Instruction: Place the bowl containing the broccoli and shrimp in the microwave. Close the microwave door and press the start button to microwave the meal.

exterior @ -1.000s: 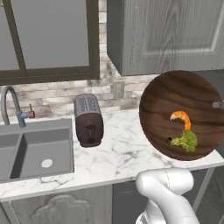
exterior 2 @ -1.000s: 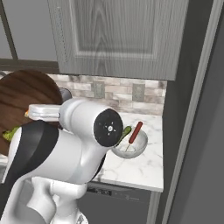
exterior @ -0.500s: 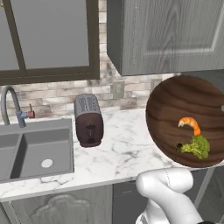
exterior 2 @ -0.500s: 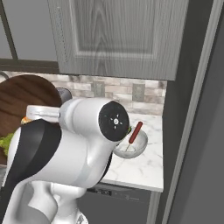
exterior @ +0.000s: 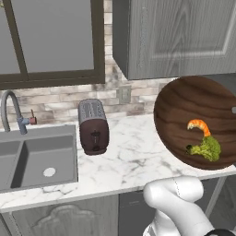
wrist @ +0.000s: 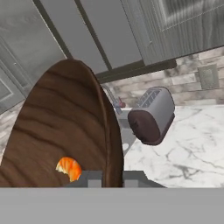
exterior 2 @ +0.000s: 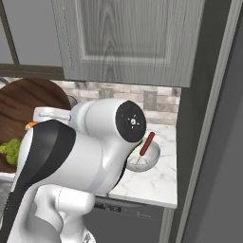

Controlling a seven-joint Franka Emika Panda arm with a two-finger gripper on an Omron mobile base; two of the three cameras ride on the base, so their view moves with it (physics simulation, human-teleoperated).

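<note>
The marble counter (exterior: 133,161) carries a sink (exterior: 32,154) at its left end and a toaster (exterior: 93,126) near its middle. The bowl (exterior: 193,117) hangs tilted above the counter's right edge, its rim clamped between the gripper (wrist: 112,177) fingers. Inside, near the bowl's lower edge, the broccoli (exterior: 206,148) lies just below the shrimp (exterior: 198,125).

Count, items in view:
- Dark wooden bowl (exterior: 196,117): 1, holding 1 shrimp (exterior: 199,125) and 1 broccoli floret (exterior: 206,149).
- Toaster (exterior: 93,126): 1, on tabletop (exterior: 133,159).
- Sink basin (exterior: 37,156): 1, with 1 faucet (exterior: 10,110).
- Pale small bowl (exterior 2: 144,158): 1, containing 1 red-handled utensil (exterior 2: 146,144).
- Wall outlets (exterior: 123,94): 1 in the left base view, 2 in the right.
</note>
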